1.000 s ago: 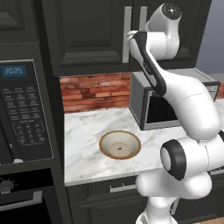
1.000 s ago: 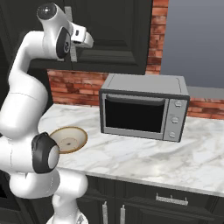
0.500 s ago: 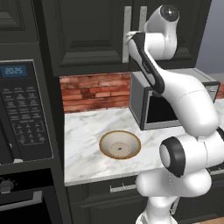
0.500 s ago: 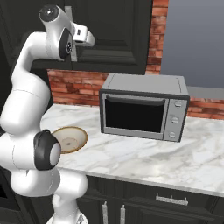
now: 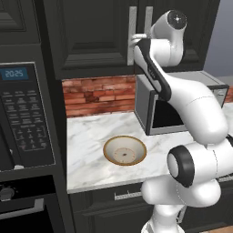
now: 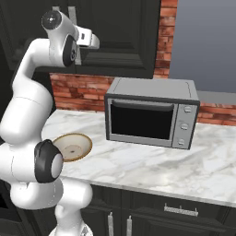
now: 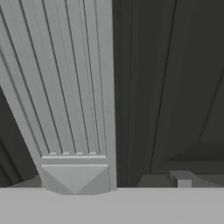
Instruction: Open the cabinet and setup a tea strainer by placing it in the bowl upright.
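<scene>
The cabinet [image 5: 91, 36] is the dark upper wall unit, and both of its panelled doors are closed. My gripper [image 5: 134, 40] is raised against the right door's silver bar handle [image 5: 132, 22]. In the hand view the handle [image 7: 74, 109] runs down the left half, close in front of the dark door [image 7: 183, 87]. One fingertip [image 7: 181, 179] shows to its right with a gap between them, so the jaws stand open. The bowl [image 5: 125, 150], tan-rimmed and cream inside, sits empty on the marble counter [image 5: 86, 145] below. The tea strainer is out of view.
A silver microwave [image 6: 152, 117] stands on the counter to the right of the bowl [image 6: 73, 146], under the cabinet [image 6: 129, 37]. A tall dark oven unit with a control panel [image 5: 22, 113] walls off the left. Dark drawers [image 5: 127, 195] run below the counter.
</scene>
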